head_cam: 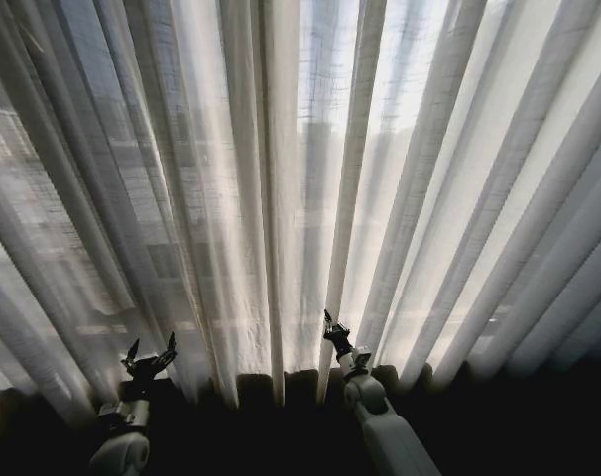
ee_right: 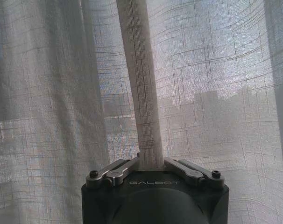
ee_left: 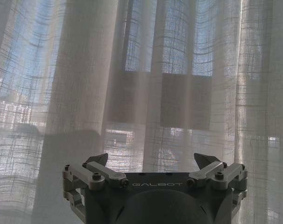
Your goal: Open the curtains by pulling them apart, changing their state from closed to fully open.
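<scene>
1. Hanging fully drawn across the window, the sheer white pleated curtains (head_cam: 281,178) look unopened.
2. The right claw (ee_right: 151,163) pinches one central pleat.
3. The left claw (ee_left: 151,163) waits spread nearby, seemingly touching nothing.

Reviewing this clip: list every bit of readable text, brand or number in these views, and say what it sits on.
"GALBOT": on the dark body of the left gripper, just behind its open fingers, facing the curtains.
"GALBOT": on the body of the right gripper, which is shut on a curtain pleat.
No other words, numbers or signs are readable; the fabric carries none.
</scene>
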You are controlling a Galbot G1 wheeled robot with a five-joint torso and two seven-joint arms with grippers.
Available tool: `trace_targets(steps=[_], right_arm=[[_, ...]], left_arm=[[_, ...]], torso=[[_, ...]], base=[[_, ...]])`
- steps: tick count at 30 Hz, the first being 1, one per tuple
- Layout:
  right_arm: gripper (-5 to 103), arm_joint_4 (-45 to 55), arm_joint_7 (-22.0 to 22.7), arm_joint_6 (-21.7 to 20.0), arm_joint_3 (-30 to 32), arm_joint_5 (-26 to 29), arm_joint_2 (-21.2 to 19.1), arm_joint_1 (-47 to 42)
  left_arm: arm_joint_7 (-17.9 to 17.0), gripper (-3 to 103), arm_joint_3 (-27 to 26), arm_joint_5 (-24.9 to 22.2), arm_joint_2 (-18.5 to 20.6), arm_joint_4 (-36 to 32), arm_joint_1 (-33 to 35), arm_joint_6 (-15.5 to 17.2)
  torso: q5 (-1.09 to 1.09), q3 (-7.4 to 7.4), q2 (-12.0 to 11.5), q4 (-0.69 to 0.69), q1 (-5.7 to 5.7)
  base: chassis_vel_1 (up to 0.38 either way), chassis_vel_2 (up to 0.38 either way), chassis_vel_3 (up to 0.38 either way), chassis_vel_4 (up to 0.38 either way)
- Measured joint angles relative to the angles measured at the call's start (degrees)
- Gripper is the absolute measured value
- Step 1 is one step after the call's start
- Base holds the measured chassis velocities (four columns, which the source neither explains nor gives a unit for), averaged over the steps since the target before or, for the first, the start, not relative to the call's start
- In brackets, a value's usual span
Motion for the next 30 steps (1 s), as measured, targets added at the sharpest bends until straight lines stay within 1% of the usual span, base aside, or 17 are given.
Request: trace_targets(steps=[7,14,17,23,30], right_arm=[[0,0.1,-0.4,-0.1,0.4,0.0,-0.3,-0.1],[0,0.0,-1.0,-0.1,0.7,0.2,-0.4,-0.2],[0,0.0,-1.1,-0.2,0.9,0.4,-0.4,-0.2],[0,0.0,-1.5,-0.1,1.3,0.4,-0.4,-0.5],[0,0.0,-2.1,0.0,1.6,0.4,-0.6,-0.6]], left_arm=[[0.0,100,0.0,0.0,0.0,0.0,0.0,0.0],[0.0,100,0.0,0.0,0.0,0.0,0.0,0.0],[0.0,100,0.0,0.0,0.0,0.0,0.0,0.0],[0.0,100,0.0,0.0,0.0,0.0,0.0,0.0],[0.0,100,0.0,0.0,0.0,0.0,0.0,0.0]], torso=[[0.00,0.00,0.0,0.00,0.00],[0.00,0.00,0.0,0.00,0.00],[0.00,0.00,0.0,-0.02,0.00],[0.01,0.00,0.0,-0.01,0.00],[0.01,0.00,0.0,-0.02,0.01]], base=[[-0.079,-0.072,0.060,0.076],[-0.198,-0.211,0.211,0.186],[-0.281,-0.267,0.248,0.258],[-0.309,-0.302,0.323,0.316],[-0.376,-0.350,0.360,0.342]])
